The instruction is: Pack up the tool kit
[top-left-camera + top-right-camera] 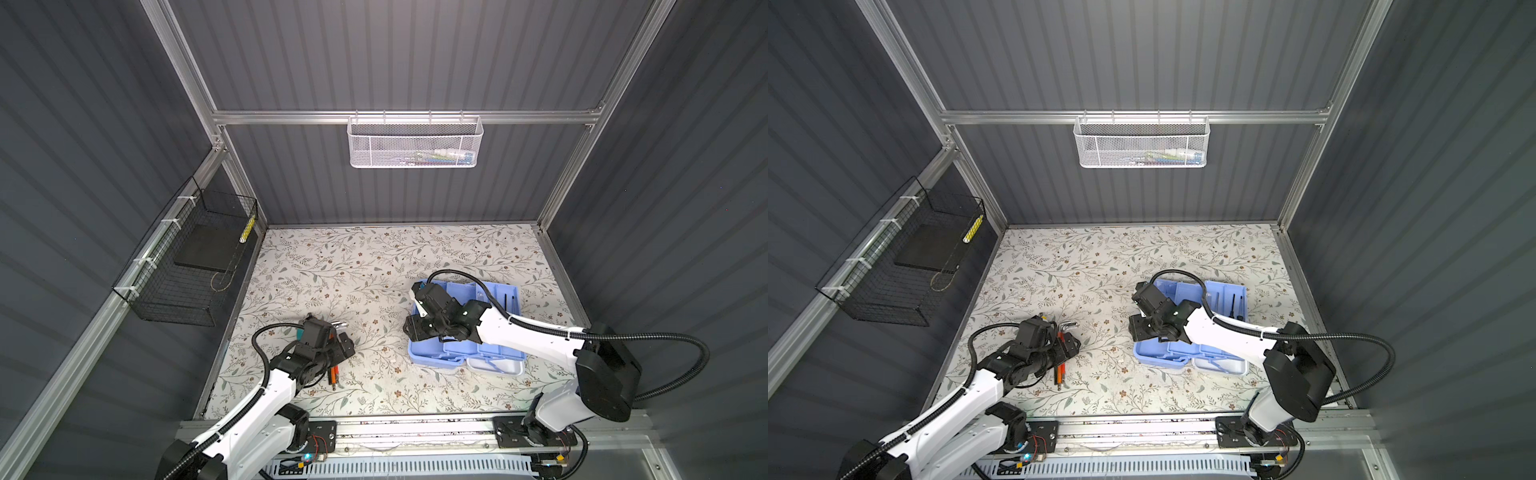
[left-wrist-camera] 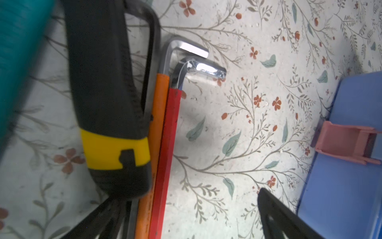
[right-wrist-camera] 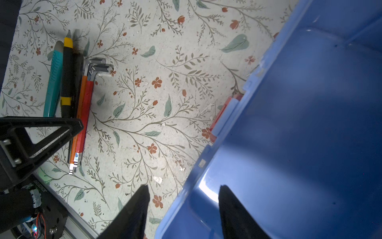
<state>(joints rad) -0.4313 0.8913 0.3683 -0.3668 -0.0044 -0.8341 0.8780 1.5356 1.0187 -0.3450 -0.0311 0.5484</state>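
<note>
At the left edge of both top views a black wire basket (image 1: 183,270) hangs on the side wall with a dark flat slab (image 1: 203,249) inside it. Lower left of centre, the left gripper (image 1: 344,344) hovers over a row of hand tools lying close side by side on the floral counter (image 1: 374,266). These are a teal utility knife (image 3: 54,82), a black-and-yellow utility knife (image 2: 107,82), an orange-sleeved hex key (image 2: 159,115) and a red-sleeved hex key (image 2: 169,144). Its fingers (image 2: 279,217) stand wide apart with the hex keys between them, gripping nothing. High in the middle, a white mesh basket (image 1: 415,143) hangs from the back rail. Right of centre, the right gripper (image 1: 417,328) is at the left rim of the tool kit (image 1: 428,357), a light blue box lying open on the counter. Its fingers (image 3: 136,209) are partly apart, one outside the wall and one inside, with a gap showing on each side. A pink latch (image 2: 347,144) sits on the side of the box that faces the tools.
</note>
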